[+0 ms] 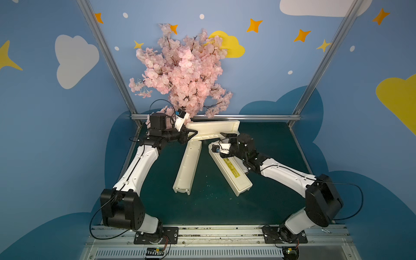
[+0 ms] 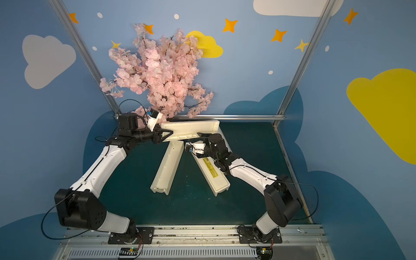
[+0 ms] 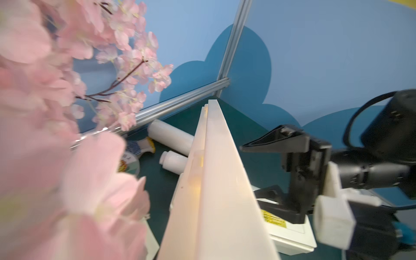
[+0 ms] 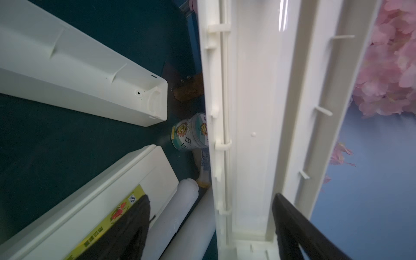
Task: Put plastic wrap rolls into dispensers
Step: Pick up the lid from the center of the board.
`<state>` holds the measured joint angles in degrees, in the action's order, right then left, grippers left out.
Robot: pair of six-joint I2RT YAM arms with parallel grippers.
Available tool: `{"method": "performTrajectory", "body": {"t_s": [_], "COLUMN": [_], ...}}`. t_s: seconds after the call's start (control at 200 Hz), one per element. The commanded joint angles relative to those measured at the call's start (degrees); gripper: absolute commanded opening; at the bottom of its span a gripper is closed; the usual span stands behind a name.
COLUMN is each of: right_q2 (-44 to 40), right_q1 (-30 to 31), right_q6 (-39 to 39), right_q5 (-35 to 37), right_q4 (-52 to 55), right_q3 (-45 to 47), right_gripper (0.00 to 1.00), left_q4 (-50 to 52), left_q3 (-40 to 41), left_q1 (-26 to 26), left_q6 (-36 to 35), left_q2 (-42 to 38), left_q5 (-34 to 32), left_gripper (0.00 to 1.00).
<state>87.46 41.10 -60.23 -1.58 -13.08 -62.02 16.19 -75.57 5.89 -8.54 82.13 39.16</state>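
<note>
1. Found two rolls (image 4: 175,211) lying side by side on the table (image 1: 213,202), outside every dispenser. Lay just beside the far end of the labelled dispenser (image 1: 238,180) and low behind the raised dispenser (image 1: 213,127). Could not find them in both top views.
2. Saw the raised dispenser opened and turned on its long edge across the back of the table. Could not tell whether its lower edge touched the table.
3. Saw the left gripper (image 1: 191,135) clamped on the end of this raised dispenser nearest to the left arm.
4. Saw the right gripper (image 3: 248,172) with jaws wide apart, holding nothing, near the other end and over the far end of the labelled dispenser.
5. Noted the labelled dispenser closed and flat, yellow strip up. Noted a plain box (image 1: 186,168) flat beside it, close at the far ends and well apart at the front.
6. Noticed a jar (image 4: 191,135) and a bottle (image 4: 203,166) with yellow cap near the roll ends, and pink blossom (image 1: 184,67) at the back wall.
</note>
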Motion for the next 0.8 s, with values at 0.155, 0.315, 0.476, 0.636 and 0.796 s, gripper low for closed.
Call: {"method": "performTrajectory", "body": {"t_s": [0.155, 0.315, 0.476, 0.636, 0.796], "right_q2": [-5.3, -6.2, -5.9, -6.5, -7.5], "right_q1": [-0.3, -0.4, -0.3, 0.0, 0.2], "right_q6": [11.5, 15.2, 17.0, 18.5, 20.4], "right_q5": [-3.5, -2.9, -4.2, -4.5, -4.4], "right_q4": [4.2, 4.0, 3.7, 4.1, 4.4], "right_q3": [5.1, 7.0, 7.6, 8.2, 9.5], "right_gripper": [0.84, 0.84, 0.84, 0.84, 0.84], "left_q4": [18.1, 21.2, 16.5, 14.0, 11.4], "left_q3": [2.7, 6.6, 9.8, 9.0, 9.4], "left_q1": [0.9, 1.1, 1.0, 0.9, 0.8], "left_q6": [-16.8, -21.6, -25.3, -28.8, -33.7], "left_q2": [-12.0, -19.2, -22.6, -21.2, -20.1], "left_q5": [-22.7, -36.8, -45.5, -48.5, -52.9], "left_gripper": [0.34, 0.32, 0.33, 0.33, 0.34]}}
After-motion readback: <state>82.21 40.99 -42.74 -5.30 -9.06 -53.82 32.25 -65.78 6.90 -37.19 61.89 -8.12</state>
